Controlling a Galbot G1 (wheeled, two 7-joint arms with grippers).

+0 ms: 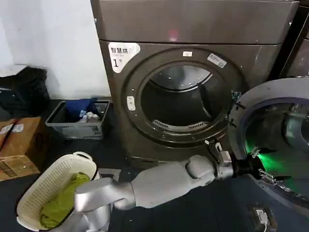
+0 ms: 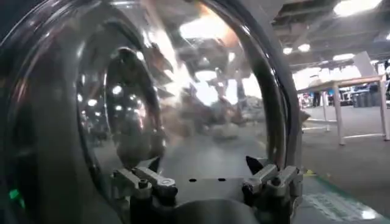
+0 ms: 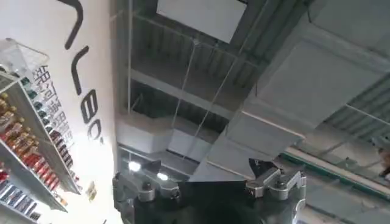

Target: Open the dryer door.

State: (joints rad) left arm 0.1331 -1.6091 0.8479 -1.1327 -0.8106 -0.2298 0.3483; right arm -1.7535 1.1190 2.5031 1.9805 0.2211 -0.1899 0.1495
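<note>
A: How far along is it?

B: Mostly done, I'd say. The door (image 1: 277,140) is swung wide off the dryer (image 1: 193,72), grey inner face showing, and the drum opening (image 1: 186,104) stands bare up and to the left of the left claw (image 1: 263,169).

A: And the claw itself?

B: It sits at the door's lower inner face, arm stretched across the front of the machine. In the left wrist view its fingers (image 2: 152,182) stand apart with nothing between them, the door's glass (image 2: 183,91) just ahead. So released, I judge, not grasping the rim. Whether a fingertip touches the door I cannot tell; the green glow there muddies it.

A: What's left?

B: Perhaps a last push outward, then drawing the arm back.

A: Room to move?

B: Open floor below and behind the claw. The tight edges are the chrome rim around it and the dryer's front just left. A white basket (image 1: 53,188) lies well apart, back by the arm's shoulder.

A: The right claw (image 3: 207,182)?

B: Parked, pointing at the ceiling, fingers spread and empty.
</note>
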